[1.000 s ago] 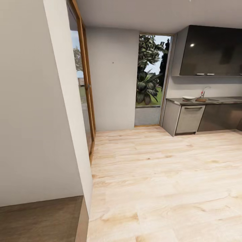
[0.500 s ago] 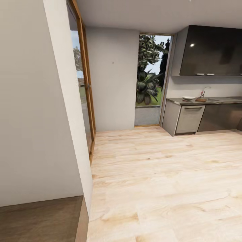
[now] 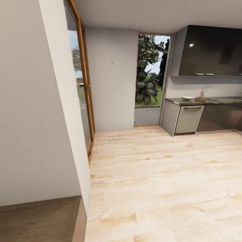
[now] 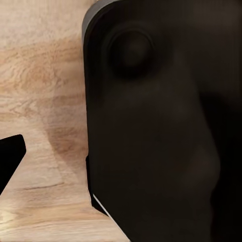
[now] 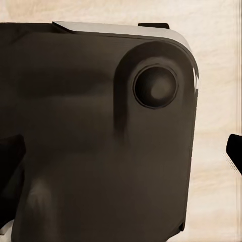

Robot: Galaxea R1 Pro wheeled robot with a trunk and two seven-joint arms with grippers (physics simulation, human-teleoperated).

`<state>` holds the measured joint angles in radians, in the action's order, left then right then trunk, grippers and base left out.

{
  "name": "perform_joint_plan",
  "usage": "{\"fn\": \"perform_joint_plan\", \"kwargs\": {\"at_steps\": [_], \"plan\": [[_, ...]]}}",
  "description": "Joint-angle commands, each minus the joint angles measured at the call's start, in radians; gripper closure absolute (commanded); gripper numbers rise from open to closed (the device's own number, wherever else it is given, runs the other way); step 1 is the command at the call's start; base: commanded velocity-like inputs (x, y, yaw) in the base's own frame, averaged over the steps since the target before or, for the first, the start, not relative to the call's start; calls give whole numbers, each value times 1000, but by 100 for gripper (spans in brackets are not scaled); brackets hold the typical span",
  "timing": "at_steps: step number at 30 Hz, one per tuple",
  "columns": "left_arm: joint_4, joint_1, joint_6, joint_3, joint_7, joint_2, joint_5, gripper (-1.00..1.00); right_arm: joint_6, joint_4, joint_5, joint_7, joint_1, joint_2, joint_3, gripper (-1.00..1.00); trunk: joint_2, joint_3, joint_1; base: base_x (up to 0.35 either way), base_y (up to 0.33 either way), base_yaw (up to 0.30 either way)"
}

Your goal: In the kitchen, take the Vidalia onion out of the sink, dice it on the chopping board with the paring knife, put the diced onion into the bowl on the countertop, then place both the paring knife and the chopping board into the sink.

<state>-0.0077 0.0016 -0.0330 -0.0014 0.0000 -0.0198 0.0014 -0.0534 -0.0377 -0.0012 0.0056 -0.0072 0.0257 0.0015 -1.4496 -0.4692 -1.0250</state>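
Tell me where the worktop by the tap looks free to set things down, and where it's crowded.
From the head view, the crowded spot is the countertop's near left end: the bowl and the chopping board sit side by side below the tap. Right of the tap the surface looks barer, around the sink, though it's too distant to be sure.

A tall window [image 3: 149,77] shows green plants [image 3: 146,88] outside. Left of the window stands a white wall [image 3: 111,77] and a wood-framed glass door [image 3: 82,90].
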Motion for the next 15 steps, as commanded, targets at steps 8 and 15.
{"fn": "perform_joint_plan", "kwargs": {"at_steps": [8,15], "plan": [[0,0,-14,-1,0,1,-2,-100,-3,1,0,4,-1,0,0,-100,0,-1,0,0,-301,0],[-1,0,-14,-1,0,0,-3,-100,-3,1,0,5,-1,0,0,-100,0,-1,0,2,-317,0]]}}
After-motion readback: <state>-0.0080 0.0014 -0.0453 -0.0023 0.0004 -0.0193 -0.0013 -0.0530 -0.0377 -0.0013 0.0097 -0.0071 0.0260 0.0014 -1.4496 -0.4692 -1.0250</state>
